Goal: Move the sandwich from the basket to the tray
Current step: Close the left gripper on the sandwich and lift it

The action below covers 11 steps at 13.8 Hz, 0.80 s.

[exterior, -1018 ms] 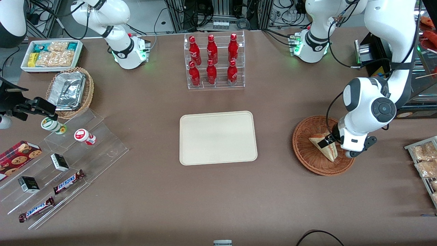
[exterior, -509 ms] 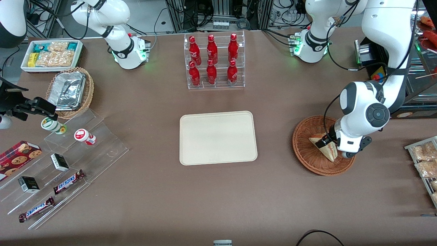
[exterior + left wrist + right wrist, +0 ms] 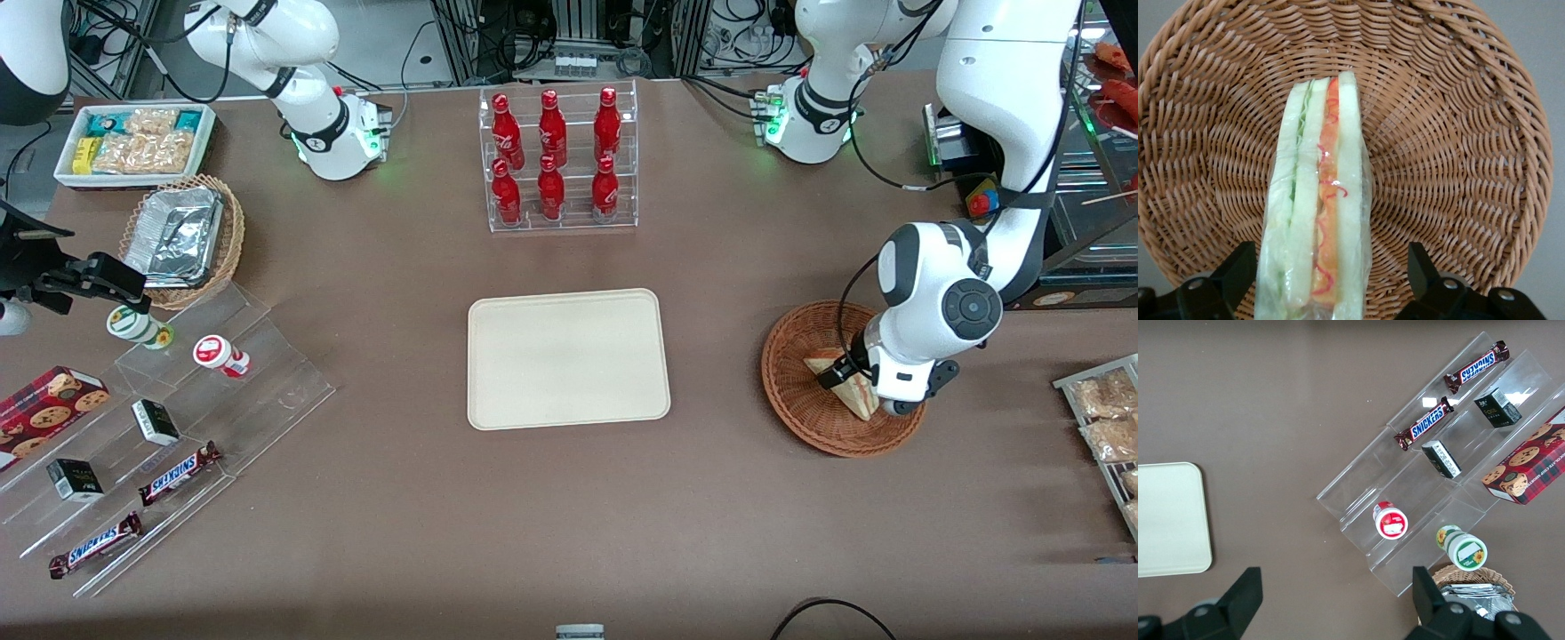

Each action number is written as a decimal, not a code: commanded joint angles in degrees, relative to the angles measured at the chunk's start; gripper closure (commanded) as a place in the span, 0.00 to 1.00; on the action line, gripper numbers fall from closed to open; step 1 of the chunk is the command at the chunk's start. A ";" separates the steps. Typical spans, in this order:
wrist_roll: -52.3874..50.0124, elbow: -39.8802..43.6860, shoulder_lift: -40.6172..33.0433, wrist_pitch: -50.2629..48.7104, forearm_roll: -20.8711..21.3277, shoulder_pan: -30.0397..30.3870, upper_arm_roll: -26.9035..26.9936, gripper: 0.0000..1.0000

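Note:
The sandwich (image 3: 855, 398) (image 3: 1318, 200), a wrapped white-bread wedge with red and green filling, lies in the reddish-brown wicker basket (image 3: 800, 413) (image 3: 1458, 133) toward the working arm's end of the table. My gripper (image 3: 852, 382) (image 3: 1328, 267) is down inside the basket, open, with one black finger on each side of the sandwich. One finger (image 3: 1238, 270) is close against the wrapper, while a gap shows between the sandwich and the other. The cream tray (image 3: 567, 358) lies bare at mid-table.
A clear rack of red bottles (image 3: 558, 160) stands farther from the front camera than the tray. Toward the parked arm's end are acrylic shelves of candy bars (image 3: 178, 400), a tan basket of foil trays (image 3: 182, 236) and a white snack box (image 3: 133, 142). Snack packets (image 3: 1102, 418) sit at the working arm's end.
My wrist has settled lower over the basket, bringing the fingers astride the sandwich. The sandwich has not moved.

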 commanded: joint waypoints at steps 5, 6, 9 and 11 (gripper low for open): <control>-0.87 -0.27 0.56 1.11 0.61 -0.24 0.18 0.19; -0.78 -0.27 0.56 1.02 0.70 -0.24 0.18 0.32; -0.60 -0.27 0.48 0.67 0.70 -0.24 0.18 0.86; -0.43 -0.27 0.30 0.58 0.70 -0.24 0.18 1.00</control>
